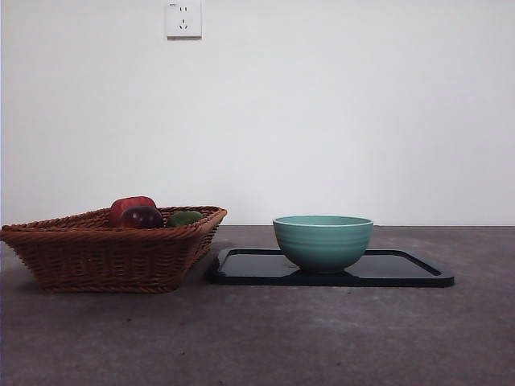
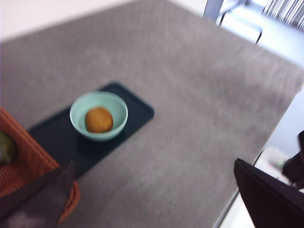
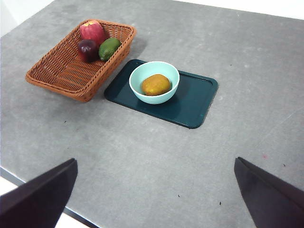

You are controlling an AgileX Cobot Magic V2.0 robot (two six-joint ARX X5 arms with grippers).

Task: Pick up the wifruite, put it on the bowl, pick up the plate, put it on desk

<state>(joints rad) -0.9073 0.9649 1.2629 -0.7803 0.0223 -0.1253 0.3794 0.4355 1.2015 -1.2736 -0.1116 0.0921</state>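
1. The rounded golden-brown wifruite (image 3: 156, 84) lies inside the deep teal-green ceramic bowl (image 3: 167, 91), which stands on a dark rectangular plate (image 3: 195, 102) resting on the wide grey matte desk (image 3: 142, 161).
2. Just beside the plate sits a brown woven wicker basket (image 3: 61, 76) holding a red apple (image 3: 92, 31), a dark purple round fruit (image 3: 87, 49) and a green fruit (image 3: 109, 48), all bunched at one end.
3. The left gripper (image 2: 152, 199) hangs well above the desk with its jaws spread wide and nothing between them; the right gripper (image 3: 154, 190) is likewise released, high over the near part of the desk.
4. In the front view the bowl's wall hides the wifruite entirely, and neither arm shows there.
5. The left wrist view is blurred, and the basket is cut off at its edge.
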